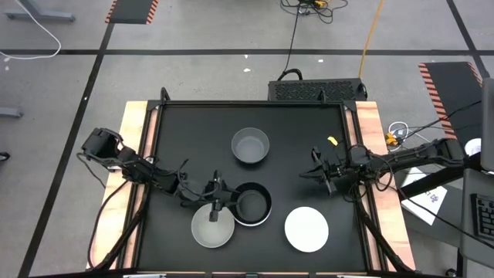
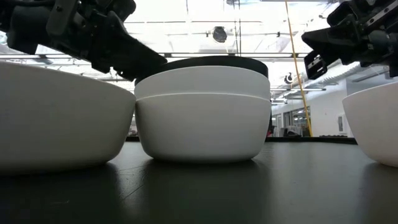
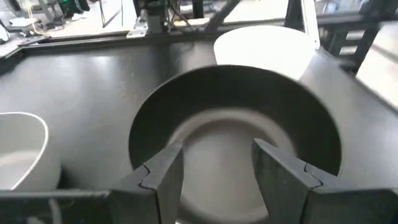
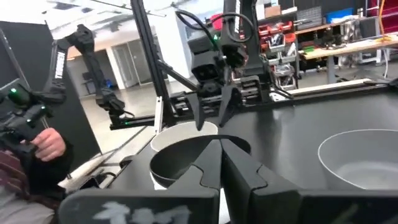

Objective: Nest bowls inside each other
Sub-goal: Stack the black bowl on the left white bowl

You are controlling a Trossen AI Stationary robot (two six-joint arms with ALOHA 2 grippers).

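Note:
At the table's near middle a black bowl [image 1: 253,204] sits nested on a stack of two white bowls [image 2: 202,127], with its rim [image 2: 217,62] above theirs. A pale bowl [image 1: 211,228] stands to its left, a white bowl [image 1: 306,229] to its right, and a grey bowl [image 1: 250,146] farther back. My left gripper [image 1: 219,204] hangs open just above the black bowl's left rim [image 3: 186,87], and its fingers [image 3: 165,171] touch nothing. My right gripper [image 1: 317,171] is shut and empty, raised over the table's right part.
The black mat [image 1: 177,139] has bare room at its far left and far right. Wooden table edges [image 1: 133,131] frame it. A black box [image 1: 316,90] with cables sits beyond the far edge. A person [image 4: 31,155] shows beyond the table's left side.

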